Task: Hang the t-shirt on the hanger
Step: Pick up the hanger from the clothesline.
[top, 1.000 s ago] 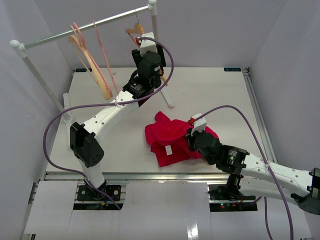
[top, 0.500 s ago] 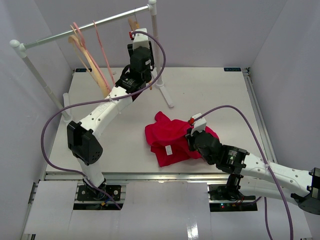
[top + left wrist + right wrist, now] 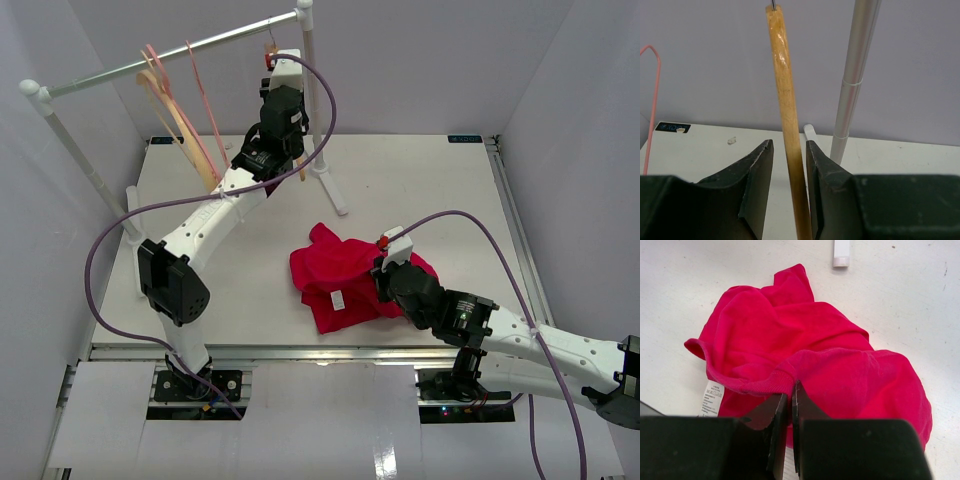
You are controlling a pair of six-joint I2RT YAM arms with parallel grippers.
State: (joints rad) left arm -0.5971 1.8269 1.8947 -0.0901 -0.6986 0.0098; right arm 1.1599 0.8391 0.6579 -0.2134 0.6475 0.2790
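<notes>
The red t-shirt (image 3: pixel 340 275) lies crumpled on the table near its front middle, white label (image 3: pixel 338 299) facing up. My right gripper (image 3: pixel 378 272) is shut on a fold of its ribbed collar edge, seen close in the right wrist view (image 3: pixel 791 390). The wooden hanger (image 3: pixel 785 100) hangs at the right end of the rail. My left gripper (image 3: pixel 789 145) is raised to it, jaws open on either side of its wooden arm, with a gap on the left side. In the top view the left wrist (image 3: pixel 278 90) hides most of the hanger.
A clothes rack rail (image 3: pixel 170 60) crosses the back left, with thin pink hangers (image 3: pixel 200 110) and a pale thick wooden hanger (image 3: pixel 185 140) on it. Its white upright (image 3: pixel 855 75) stands just right of my left gripper. The rack's foot (image 3: pixel 335 195) lies behind the shirt.
My left arm has risen and moved back-left up to the hanger under the rail, bringing its jaws around the wooden arm. The right arm and the shirt have not moved.
</notes>
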